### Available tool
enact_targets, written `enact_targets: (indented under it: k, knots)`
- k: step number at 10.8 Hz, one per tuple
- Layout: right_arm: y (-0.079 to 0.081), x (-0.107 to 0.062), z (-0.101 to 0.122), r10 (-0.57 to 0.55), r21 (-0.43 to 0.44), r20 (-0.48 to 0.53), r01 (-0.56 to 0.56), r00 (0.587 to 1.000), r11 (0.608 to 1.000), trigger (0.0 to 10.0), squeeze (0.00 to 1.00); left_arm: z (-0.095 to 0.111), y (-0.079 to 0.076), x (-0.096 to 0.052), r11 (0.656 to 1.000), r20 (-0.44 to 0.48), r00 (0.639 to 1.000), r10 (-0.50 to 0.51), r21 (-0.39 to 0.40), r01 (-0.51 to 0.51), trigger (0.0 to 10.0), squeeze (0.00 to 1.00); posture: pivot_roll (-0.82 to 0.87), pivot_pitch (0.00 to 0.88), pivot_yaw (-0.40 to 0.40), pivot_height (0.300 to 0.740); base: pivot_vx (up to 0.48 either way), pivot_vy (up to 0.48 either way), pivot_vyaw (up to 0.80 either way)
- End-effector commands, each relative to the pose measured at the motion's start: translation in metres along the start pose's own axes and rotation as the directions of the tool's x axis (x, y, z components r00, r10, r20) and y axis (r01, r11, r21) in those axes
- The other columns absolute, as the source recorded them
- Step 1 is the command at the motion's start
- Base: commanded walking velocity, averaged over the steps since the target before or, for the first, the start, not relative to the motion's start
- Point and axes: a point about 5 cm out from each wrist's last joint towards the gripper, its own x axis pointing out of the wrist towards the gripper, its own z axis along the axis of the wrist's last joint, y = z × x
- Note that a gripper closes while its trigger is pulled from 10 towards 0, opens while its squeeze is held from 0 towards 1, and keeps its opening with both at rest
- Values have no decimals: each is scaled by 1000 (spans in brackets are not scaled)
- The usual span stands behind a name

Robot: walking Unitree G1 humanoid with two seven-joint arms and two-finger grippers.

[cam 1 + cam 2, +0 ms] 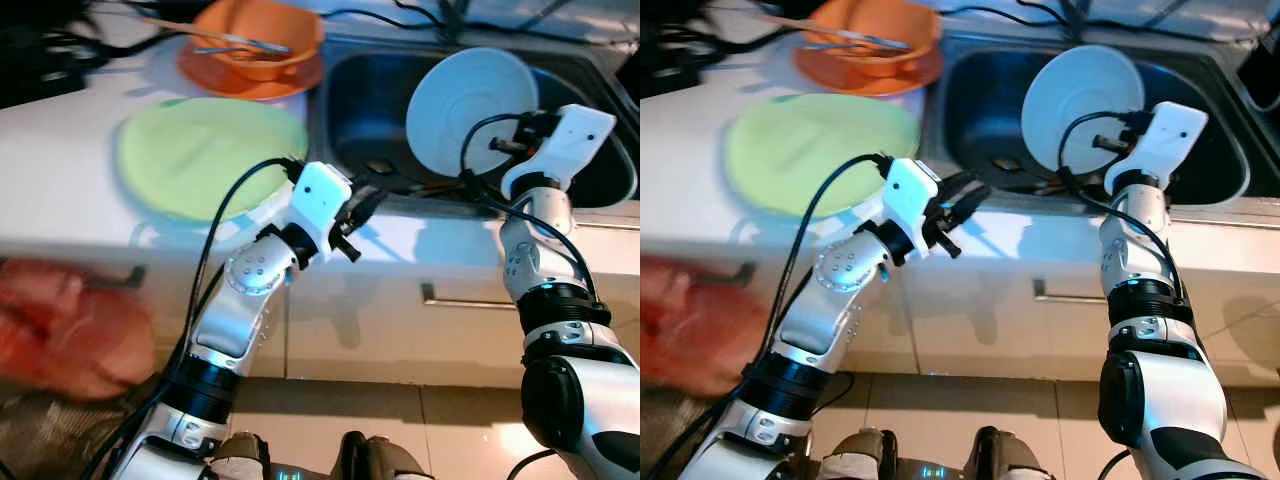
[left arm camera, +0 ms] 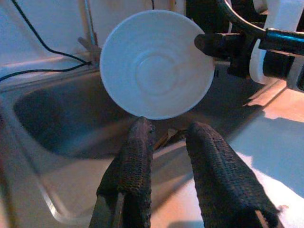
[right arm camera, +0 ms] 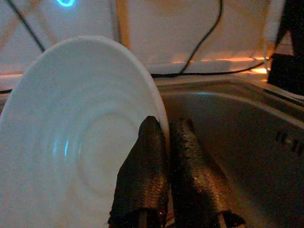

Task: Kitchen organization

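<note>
A white plate (image 1: 465,105) is held on edge above the steel sink (image 1: 350,100), its face turned toward me. My right gripper (image 3: 164,128) is shut on the white plate's rim (image 3: 159,109), one finger on each side. My left gripper (image 1: 362,210) hovers at the sink's front edge, open with a narrow gap and nothing between its fingers (image 2: 137,156). It points toward the white plate (image 2: 156,71). A light green plate (image 1: 210,155) lies flat on the white counter left of the sink.
An orange bowl with utensils (image 1: 258,40) sits on an orange plate (image 1: 250,78) at the back of the counter. Black cables run along the back wall. A blurred reddish object (image 1: 60,330) sits at the lower left. Cabinet drawers with a handle (image 1: 470,298) lie below the counter.
</note>
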Motion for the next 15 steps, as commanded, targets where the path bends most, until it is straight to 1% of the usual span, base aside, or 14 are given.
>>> enact_targets:
  k: [1,2,4,5,7,9,12,14,15]
  knots:
    - [-1,0,-1,30,-24,-5,-30,1000,999,10000,0,1,-5,0,1000,-2,1000,-17,-7,17,10000,0,183,180,-59,740,0,0,0]
    - [4,-1,-4,76,-49,-24,-77,997,996,10000,0,0,-6,1,1000,-6,1000,-21,-6,21,10000,0,182,179,-59,740,0,0,0]
    - [13,-2,-11,150,-67,-58,-153,987,986,10000,0,0,-6,1,1000,-9,1000,-22,-5,22,10000,0,185,178,-60,740,0,0,0]
    - [18,-6,-20,184,-112,-102,-195,978,974,10000,0,0,-7,1,1000,-11,1000,-23,-2,23,10000,0,186,178,-59,740,0,0,0]
    - [16,-6,-22,180,-126,-108,-193,978,973,10000,0,-1,-7,1,1000,-13,1000,-23,0,23,10000,0,185,179,-58,740,0,0,0]
    - [17,-6,-23,199,-176,-115,-217,973,960,10000,0,-1,-8,2,1000,-14,1000,-25,4,25,10000,0,185,179,-59,740,0,0,0]
    - [25,-7,-30,262,-239,-181,-301,948,923,10000,0,-2,-11,2,999,-24,999,-39,-7,39,10000,0,189,174,-60,740,0,0,0]
    - [29,-5,-30,300,-266,-215,-351,929,897,10000,0,-2,-13,3,999,-21,999,-45,-12,45,10000,0,188,171,-62,740,0,0,0]
    - [31,-4,-30,323,-289,-232,-382,918,878,10000,0,-2,-14,3,999,-20,998,-52,-13,52,10000,0,190,170,-66,740,0,0,0]
